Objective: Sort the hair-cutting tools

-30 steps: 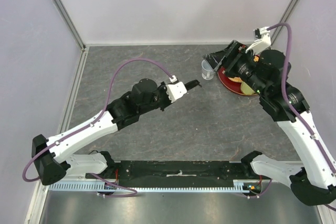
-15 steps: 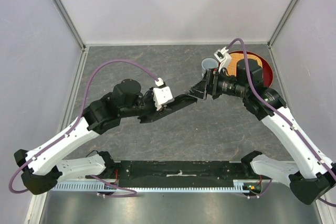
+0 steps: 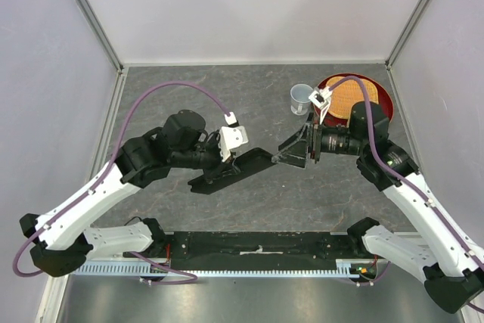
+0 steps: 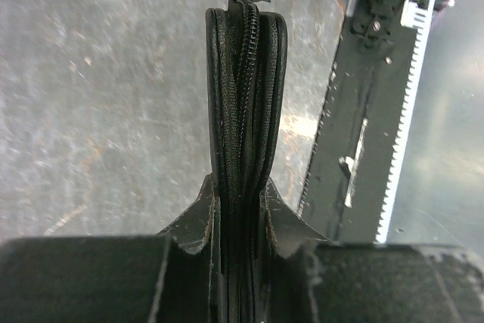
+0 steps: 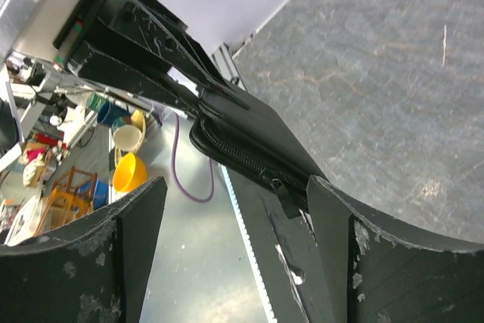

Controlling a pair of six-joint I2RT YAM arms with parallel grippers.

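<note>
Table (image 3: 189, 88) w/ black rail (image 3: 257, 246) along near edge. Mid-table, black case (image 3: 261, 159) is held edge-on, zip side twd the wrist cam, pinched tight near its middle by L gripper (image 4: 242, 202). R gripper (image 5: 234, 187) is spread wide at one end of case, zip pull (image 5: 283, 191) just beside one finger; touching or not, can't tell. R arm covers part of red tray (image 3: 382, 92) at far right. Clear cup (image 3: 300, 99) sits just beside tray. Combs, scissors: can't tell where, no view shows them.
</note>
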